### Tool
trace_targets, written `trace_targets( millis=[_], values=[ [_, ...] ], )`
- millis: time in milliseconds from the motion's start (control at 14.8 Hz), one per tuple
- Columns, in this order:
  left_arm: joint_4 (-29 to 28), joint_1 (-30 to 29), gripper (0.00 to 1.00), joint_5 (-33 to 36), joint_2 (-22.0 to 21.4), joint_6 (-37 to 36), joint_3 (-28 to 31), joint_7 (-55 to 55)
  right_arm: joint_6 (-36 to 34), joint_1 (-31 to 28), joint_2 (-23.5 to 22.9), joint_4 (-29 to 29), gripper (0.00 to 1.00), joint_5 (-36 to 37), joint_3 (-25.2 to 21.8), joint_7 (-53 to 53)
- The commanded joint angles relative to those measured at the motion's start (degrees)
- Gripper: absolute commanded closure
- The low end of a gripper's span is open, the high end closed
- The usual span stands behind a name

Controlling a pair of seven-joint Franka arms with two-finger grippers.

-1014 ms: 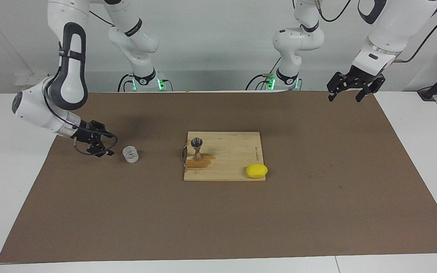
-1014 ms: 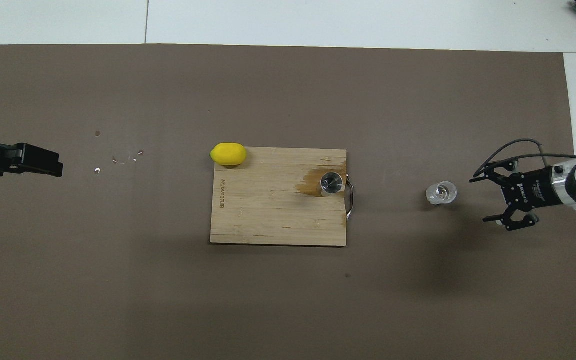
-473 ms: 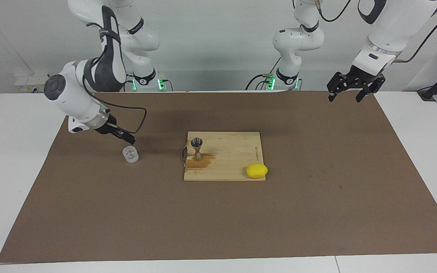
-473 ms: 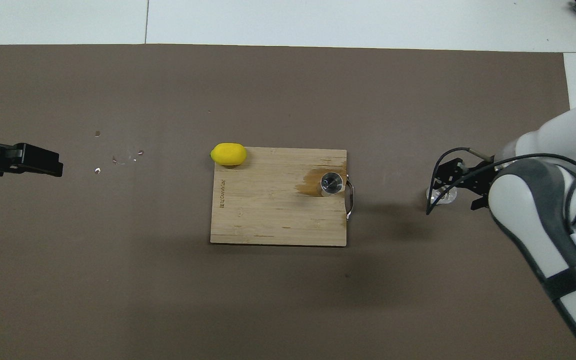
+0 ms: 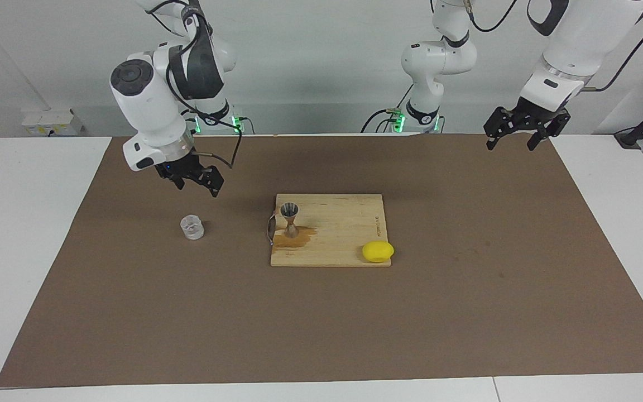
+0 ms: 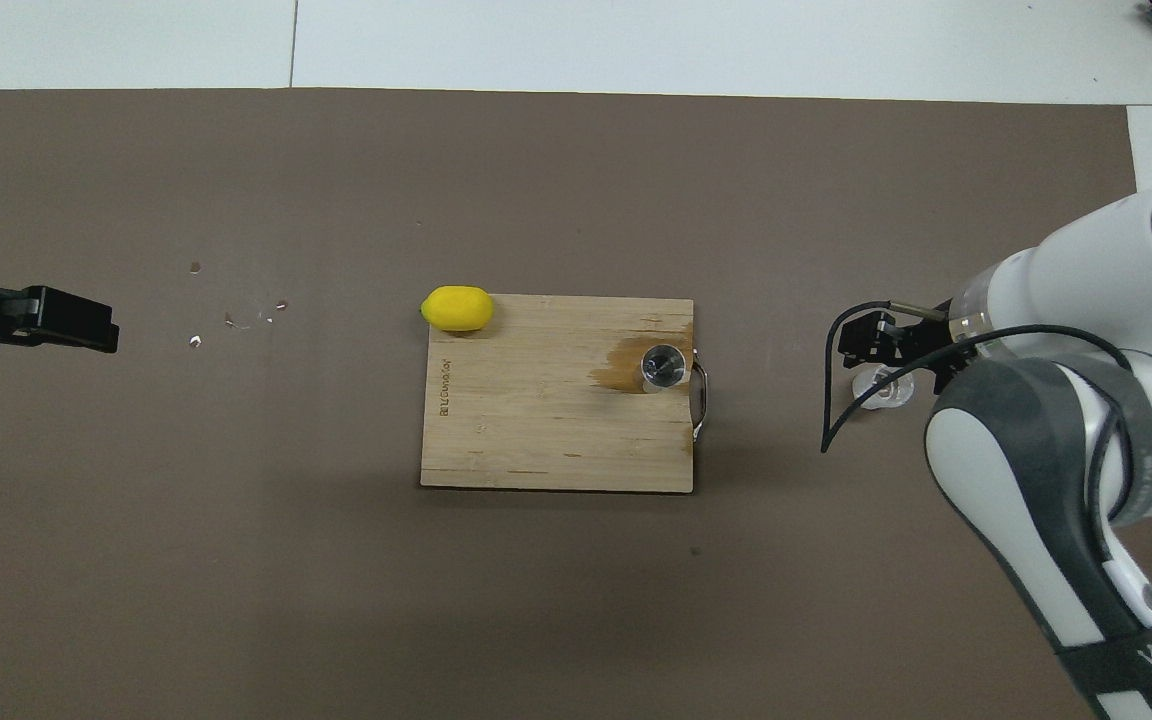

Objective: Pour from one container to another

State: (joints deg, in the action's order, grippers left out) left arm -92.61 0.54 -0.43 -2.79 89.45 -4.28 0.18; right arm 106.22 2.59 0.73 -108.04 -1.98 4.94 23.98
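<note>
From across the table, the cup stands upright on the brown mat toward the right arm's end, well apart from the board, with nothing touching it. The right gripper hangs in the air over the mat almost right above the cup, its fingers spread and empty, pointing down, which I take as a hold-off above the cup, not a grasp. The jigger stands upright on the board near its handle end, in a damp brown patch, so I would guess liquid has already met that spot. A lemon lies at the board's corner toward the left arm's end, touching the edge and clear of the pouring path. The left gripper waits high over the mat's edge at its own end, fingers spread, holding nothing. From overhead, the right gripper partly covers the cup, though that is only height, not contact. The jigger shows its open mouth up, ready to receive; whether it holds liquid I cannot tell. The left gripper juts in at the mat's side.
</note>
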Motion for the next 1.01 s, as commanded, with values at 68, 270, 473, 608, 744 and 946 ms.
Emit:
trace_targets(
  millis=[68, 270, 473, 608, 744, 946],
  values=[
    [0.2, 0.1, 0.0, 0.7, 0.9, 0.4, 0.0, 0.8, -6.6, -0.7, -0.5, 9.5, 0.0, 4.7, 0.1, -2.4],
    [0.3, -0.5, 0.0, -3.5, 0.6, -1.3, 0.6, 0.7, -13.2, -1.3, -1.3, 15.8, 0.0, 4.9, 0.0, -3.6],
    [0.8, -1.2, 0.0, -3.4, 0.5, -2.6, 0.5, 0.7, -17.6, -1.4, 0.1, 16.3, 0.0, 4.0, -0.7, -4.3],
    [0.8, -1.2, 0.0, -3.4, 0.2, -2.8, 0.5, 0.7, -19.9, -1.4, 0.9, 16.3, 0.0, 3.7, -0.8, -7.1],
    [0.8, -1.2, 0.0, -1.9, 0.2, -3.1, 0.5, 0.8, -21.1, -1.4, 2.2, 15.1, 0.0, 3.5, -0.8, -8.3],
    [0.3, -1.2, 0.0, -1.2, 0.1, -1.3, 0.4, 0.8, -21.1, -1.8, 2.3, 14.8, 0.0, 3.1, -0.8, -9.9]
  ],
)
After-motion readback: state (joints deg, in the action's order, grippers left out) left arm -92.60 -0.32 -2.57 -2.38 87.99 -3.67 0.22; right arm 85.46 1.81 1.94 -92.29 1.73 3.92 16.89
